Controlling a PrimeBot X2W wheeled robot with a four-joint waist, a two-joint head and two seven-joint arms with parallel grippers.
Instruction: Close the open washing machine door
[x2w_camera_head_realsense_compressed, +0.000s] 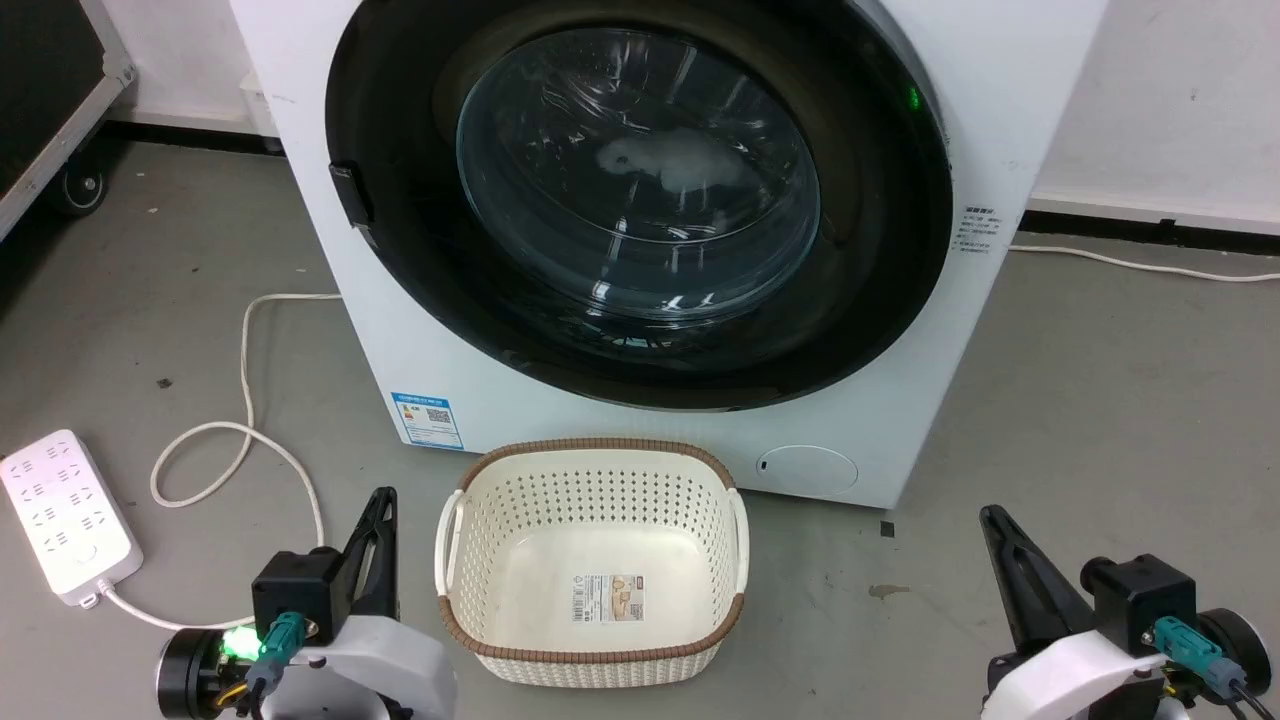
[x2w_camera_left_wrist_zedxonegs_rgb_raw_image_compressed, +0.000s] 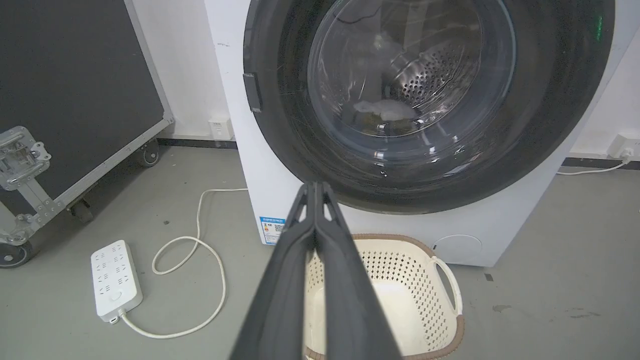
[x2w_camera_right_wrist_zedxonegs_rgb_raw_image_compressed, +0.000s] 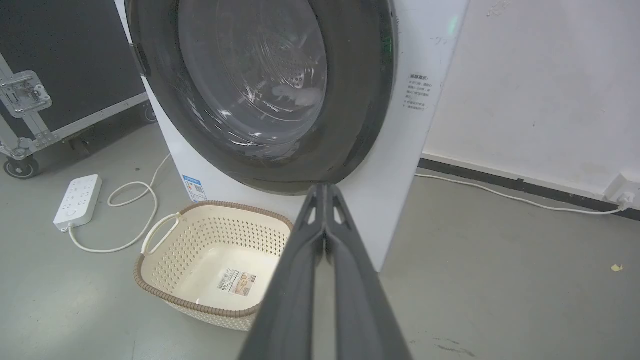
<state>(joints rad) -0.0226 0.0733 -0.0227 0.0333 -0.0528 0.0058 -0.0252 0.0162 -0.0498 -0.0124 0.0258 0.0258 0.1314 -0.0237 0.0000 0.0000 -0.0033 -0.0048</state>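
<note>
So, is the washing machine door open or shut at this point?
Cannot tell for sure whether the washing machine door is fully shut or stands slightly off the front of the washing machine. Latched: cannot tell.

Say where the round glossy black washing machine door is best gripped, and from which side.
Probably the small black tab jutting from the left rim of the round glossy black door, approached from the robot's left. Whether the door stands slightly ajar from the white washing machine cannot be told.
</note>
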